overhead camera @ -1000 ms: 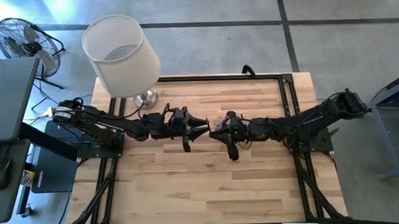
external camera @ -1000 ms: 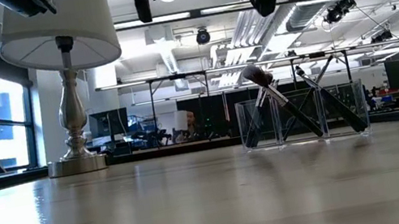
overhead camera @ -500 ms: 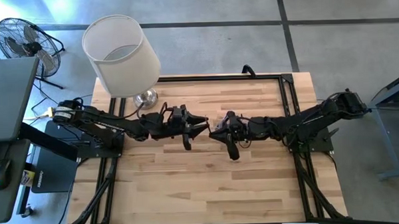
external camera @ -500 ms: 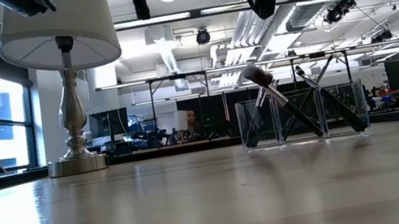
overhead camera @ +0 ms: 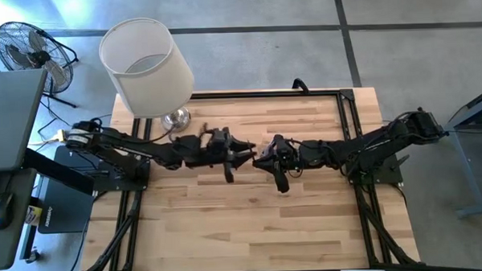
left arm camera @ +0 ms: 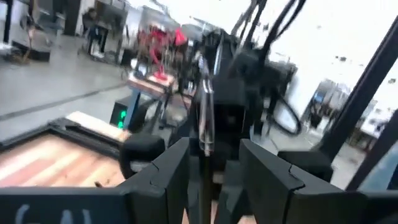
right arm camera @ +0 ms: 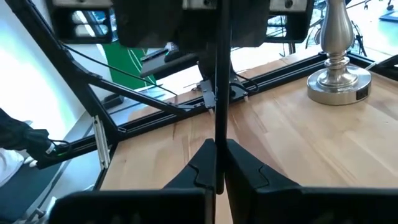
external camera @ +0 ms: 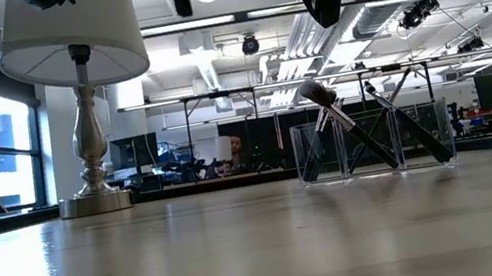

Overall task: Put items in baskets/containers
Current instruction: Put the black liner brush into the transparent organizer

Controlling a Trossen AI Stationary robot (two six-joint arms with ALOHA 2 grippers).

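A: Tool state?

B: Right gripper (right arm camera: 216, 165) is clamped tight on a slim brush (right arm camera: 219, 93), high over the middle of the table (overhead camera: 252, 224). Left gripper (left arm camera: 208, 155) faces it nose to nose. Its fingers (left arm camera: 163, 169) are spread, with the same brush running between them and gaps on both sides.

A: So a handover?

B: Looks like it, my read only. Left should close squarely on the handle, below the metal collar. Right lets go only once that grip is firm.

A: Where's the container?

B: The clear box (external camera: 374, 143) stands toward the table's far edge in the low view, well apart from the lamp (external camera: 85, 116). Several brushes (external camera: 346, 130) already lean crossed inside it. I can't find the box from above.

A: Risks?

B: The thin handle could twist or slip mid-swap. When it goes in, lower it handle-first into a gap so it doesn't knock the leaning brushes.
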